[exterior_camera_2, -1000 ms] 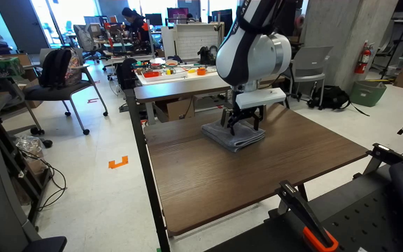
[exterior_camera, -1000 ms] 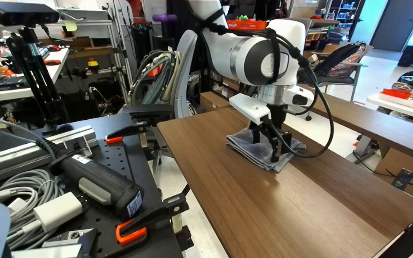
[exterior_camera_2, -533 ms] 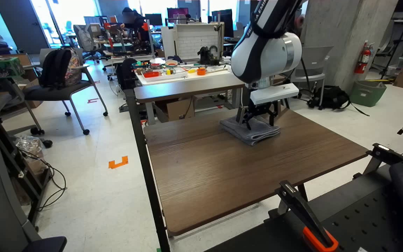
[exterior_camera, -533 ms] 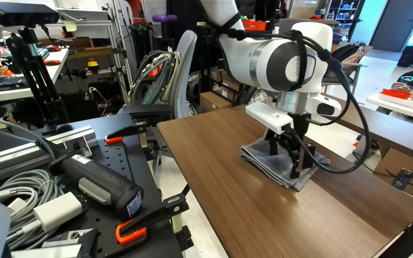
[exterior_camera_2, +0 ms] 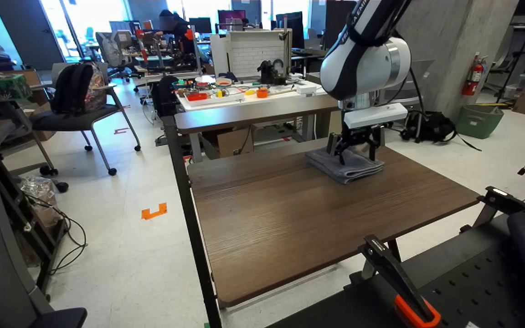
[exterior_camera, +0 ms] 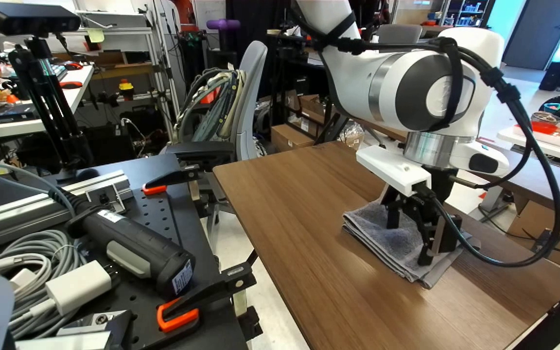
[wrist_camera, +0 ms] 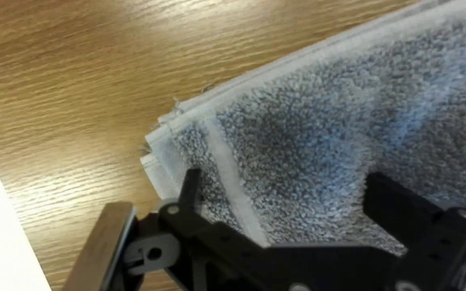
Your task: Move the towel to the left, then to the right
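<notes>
Towel (exterior_camera: 400, 246), 1, grey, folded in stacked layers; lies flat on the brown desk (exterior_camera_2: 267, 228), at 1 o'clock from its middle in an exterior view. Wrist view: towel corner with pale hem points to 9 o'clock, desk wood at 10 o'clock. Fingers (wrist_camera: 397, 207), 2, black, spread apart over the towel; tips near 8 and 4 o'clock in the wrist view, towel pile showing between them; cannot tell whether they press on it. Robot arm (exterior_camera: 426, 87), 1, white with dark and silver bands, at 12 o'clock above the towel in both exterior views. Cable (exterior_camera: 522, 115), black, looping out at 3 o'clock from the fingers in an exterior view. Board (exterior_camera: 163, 223), 1, black, perforated, at 9 o'clock from the desk in an exterior view, bearing clamps (exterior_camera: 207, 295), 2, orange-padded; handheld device (exterior_camera: 136, 243), 1, black; power adapter (exterior_camera: 79, 288), 1, white. Tripod camera (exterior_camera: 27, 19), 1, black, at 10 o'clock in an exterior view. Background, in an exterior view: backpack (exterior_camera_2: 69, 89), 1, dark, on a chair (exterior_camera_2: 73, 119) at 10 o'clock; fire extinguisher (exterior_camera_2: 474, 76), 1, red, at 2 o'clock; bin (exterior_camera_2: 476, 122), 1, green, at 3 o'clock.
</notes>
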`<state>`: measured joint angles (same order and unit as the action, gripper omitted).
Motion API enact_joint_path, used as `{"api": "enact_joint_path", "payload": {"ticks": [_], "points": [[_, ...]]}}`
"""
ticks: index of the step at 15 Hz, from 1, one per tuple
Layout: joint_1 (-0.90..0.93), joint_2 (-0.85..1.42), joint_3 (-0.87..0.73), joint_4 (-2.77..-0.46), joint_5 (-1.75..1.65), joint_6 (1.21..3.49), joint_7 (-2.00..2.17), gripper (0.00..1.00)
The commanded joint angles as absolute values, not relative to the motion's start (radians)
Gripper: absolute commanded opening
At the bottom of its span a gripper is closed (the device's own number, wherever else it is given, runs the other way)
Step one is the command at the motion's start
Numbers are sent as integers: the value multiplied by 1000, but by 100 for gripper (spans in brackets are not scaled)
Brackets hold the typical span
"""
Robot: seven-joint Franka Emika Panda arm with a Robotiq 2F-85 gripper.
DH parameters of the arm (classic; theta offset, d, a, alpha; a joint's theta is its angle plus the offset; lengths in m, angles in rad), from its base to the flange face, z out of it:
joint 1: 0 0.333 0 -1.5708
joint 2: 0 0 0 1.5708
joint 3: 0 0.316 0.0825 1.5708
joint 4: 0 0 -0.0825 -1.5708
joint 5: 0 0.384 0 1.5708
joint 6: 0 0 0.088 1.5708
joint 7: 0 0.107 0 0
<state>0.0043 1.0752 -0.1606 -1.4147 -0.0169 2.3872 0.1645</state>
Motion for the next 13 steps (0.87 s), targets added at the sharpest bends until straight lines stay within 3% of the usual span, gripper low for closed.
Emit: {"api": "enact_joint_path", "payload": {"ticks": [1, 8, 9, 13], "points": [[-1, 1057, -152, -1404, -30, 2342, 171, 100], [-32, 772, -73, -1738, -14, 2422, 20, 100], [-8, 891, -103, -1589, -26, 2384, 87, 100], [-9, 874, -100, -1609, -26, 2381, 83, 100]]}}
